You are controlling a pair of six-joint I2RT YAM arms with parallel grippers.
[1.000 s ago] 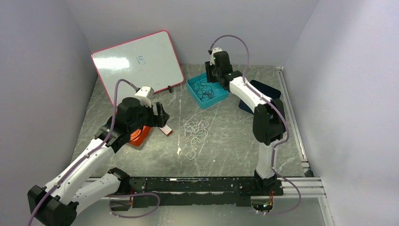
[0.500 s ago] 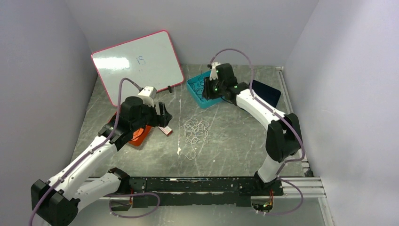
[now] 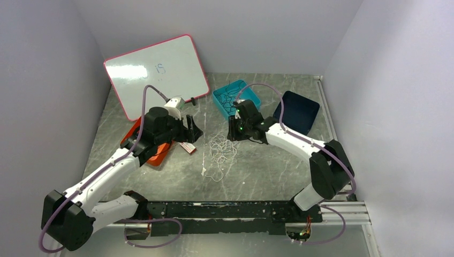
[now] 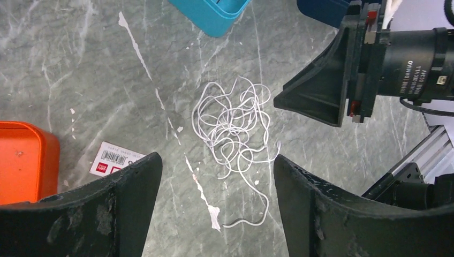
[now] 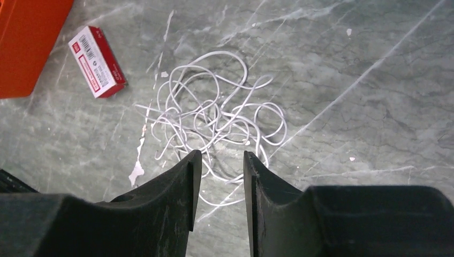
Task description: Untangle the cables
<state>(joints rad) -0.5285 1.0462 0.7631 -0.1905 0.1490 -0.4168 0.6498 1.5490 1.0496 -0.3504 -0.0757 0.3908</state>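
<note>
**A:** What changed?

**B:** The right gripper (image 3: 232, 130) has swung off the teal tray (image 3: 251, 90) at upper centre. It's now mid-frame, over the far end of the white cable tangle (image 3: 222, 150). Fingers narrow, small gap, nothing in them.

**A:** Left?

**B:** The left gripper (image 3: 194, 129) has crept right and is now just left of the tangle. Jaws wide, empty.

**A:** Cables moved?

**B:** No. The white tangle sits mid-table as before, loops knotted, tail toward the bottom. The dark cables (image 3: 229, 97) lie in the teal tray. The red box (image 3: 187, 148) is unchanged.

**A:** Meaning?

**B:** Both arms look lined up on the white tangle. I'd judge untangling hasn't started and the first grasp is pending.
</note>
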